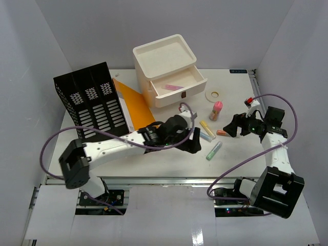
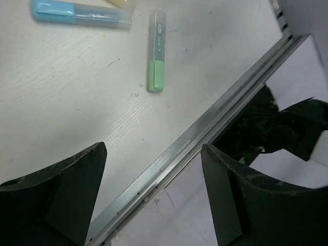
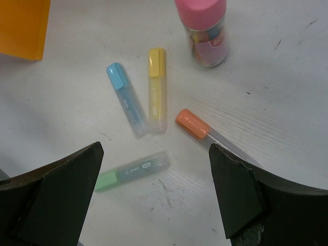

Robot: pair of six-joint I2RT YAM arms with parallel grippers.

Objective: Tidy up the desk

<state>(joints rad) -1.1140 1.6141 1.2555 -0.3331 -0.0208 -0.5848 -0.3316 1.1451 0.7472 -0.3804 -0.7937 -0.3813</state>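
Left arm [image 1: 118, 143]: stretches from its base at the near left out to the right, forearm low and almost level.
Left gripper [image 1: 193, 145]: points downward near the middle, jaws wide apart, nothing between the fingers [image 2: 77, 195].
Right arm [image 1: 277, 154]: rises from its base at the near right, elbow bent, wrist turned left.
Right gripper [image 1: 231, 126]: jaws spread wide and empty, dark fingers [image 3: 61, 200] well apart.
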